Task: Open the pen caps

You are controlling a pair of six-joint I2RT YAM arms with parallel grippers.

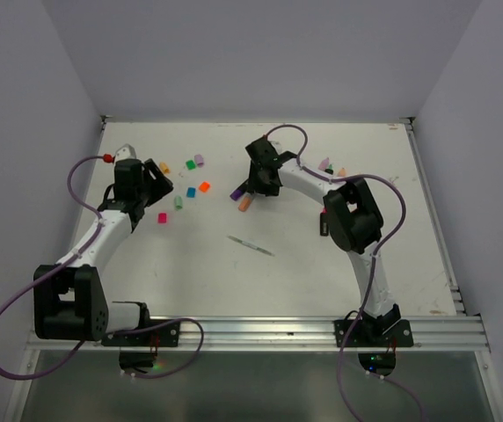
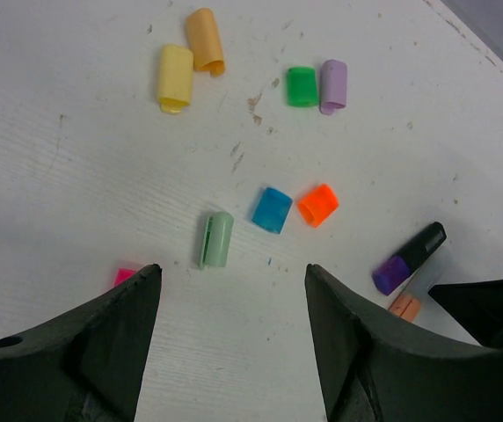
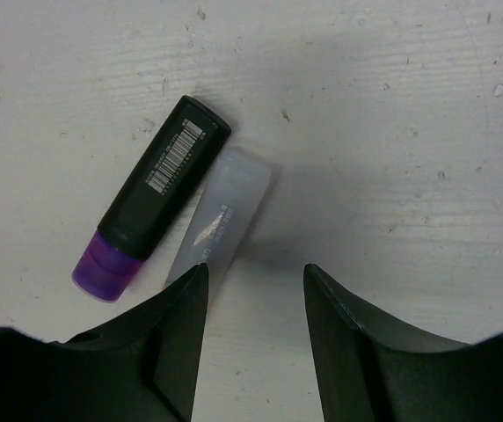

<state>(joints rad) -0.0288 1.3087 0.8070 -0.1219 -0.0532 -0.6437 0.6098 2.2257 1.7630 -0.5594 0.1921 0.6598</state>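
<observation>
My right fingers are spread apart and hold nothing, hanging low over the surface. Just ahead of them, off to one side and not in the gap, lies the purple cap, seated on the end of the black barrel. The cap sits just beside one fingertip. What lines up with the gap is the end of a pale barrel, which lies alongside the black one, touching it or nearly so. The black barrel slants away from the fingers, cap end closest. Seen from the left wrist, its axis runs from near-left at the cap to far-right at the black end. I judge the coming move turns on a small sideways shift toward the cap, closing across that axis and not along it. My left fingers are also apart and empty, well to the left, with loose caps scattered on the surface between them and the pen. The right arm is plainly the nearer one. Pulling this cap probably needs one grip on the barrel and one on the cap, and the cap end faces the left arm. The risk I see is clamping the pale barrel together with the black one.
</observation>
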